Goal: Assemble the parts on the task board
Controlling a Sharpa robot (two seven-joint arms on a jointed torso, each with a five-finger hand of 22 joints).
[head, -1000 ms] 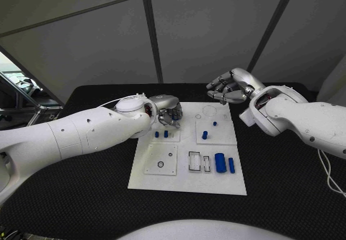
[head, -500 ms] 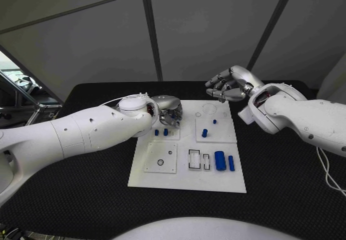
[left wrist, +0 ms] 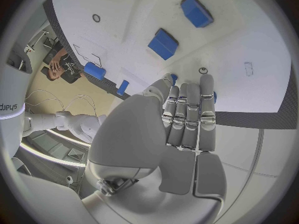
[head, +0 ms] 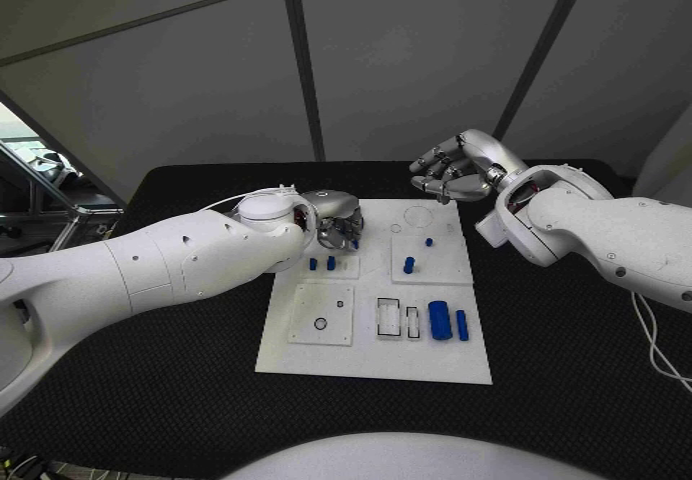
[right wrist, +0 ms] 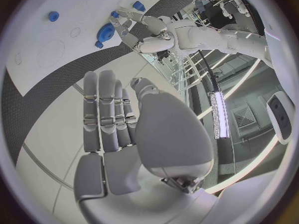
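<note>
Since a second ago, our right hand (head: 451, 170) has stayed still near the far edge of the board (head: 378, 362) — it hangs above the black table (head: 173, 400) just past that edge, fingers half curled with gaps between them, nothing in them. Our left hand (head: 333, 219) has shifted slightly toward the board's near-left side and hovers low over its far left corner; our wrist view shows its fingers (left wrist: 189, 115) straight and pressed side by side, holding a blue peg.

On the board we see two small blue pegs (head: 320, 264) standing side by side just below our left hand, one blue peg (head: 410, 265) upright in the middle plate, a tiny blue piece (head: 428, 242) beyond it, and two longer blue blocks (head: 449, 324) lying side by side near the right edge — beside two empty rectangular slots (head: 397, 320).
</note>
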